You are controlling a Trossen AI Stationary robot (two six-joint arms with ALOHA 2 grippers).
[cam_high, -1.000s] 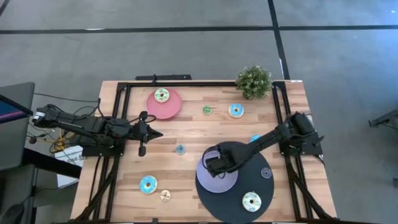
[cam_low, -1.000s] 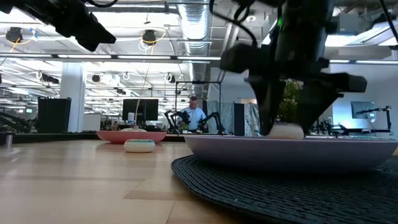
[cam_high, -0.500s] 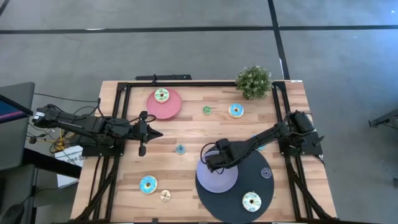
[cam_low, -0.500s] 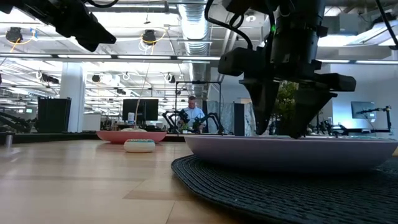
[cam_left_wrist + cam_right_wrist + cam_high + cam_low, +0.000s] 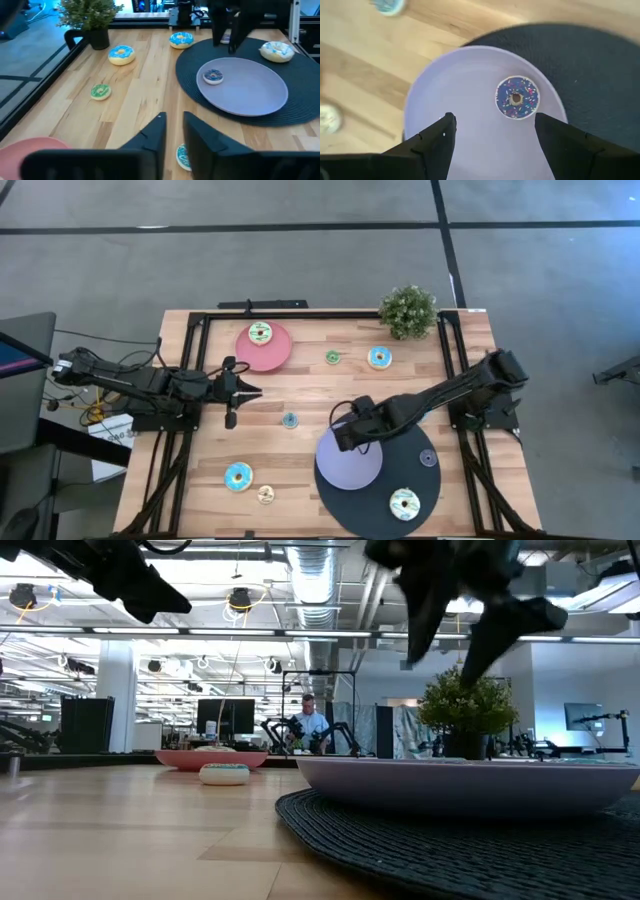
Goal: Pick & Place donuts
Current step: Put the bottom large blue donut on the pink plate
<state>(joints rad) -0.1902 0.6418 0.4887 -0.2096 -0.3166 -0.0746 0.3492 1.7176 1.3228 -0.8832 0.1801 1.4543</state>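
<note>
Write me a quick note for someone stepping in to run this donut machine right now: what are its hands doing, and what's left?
Right gripper: fingers open, empty, above the lavender round plate.
Left gripper: fingers nearly shut, empty, waiting at the table's left side.
Done: dark-blue sprinkled donut lies on the lavender plate; green-iced donut on the pink plate; a cream-white donut on the black woven mat.
Left: other donuts loose on the wooden table.
</note>
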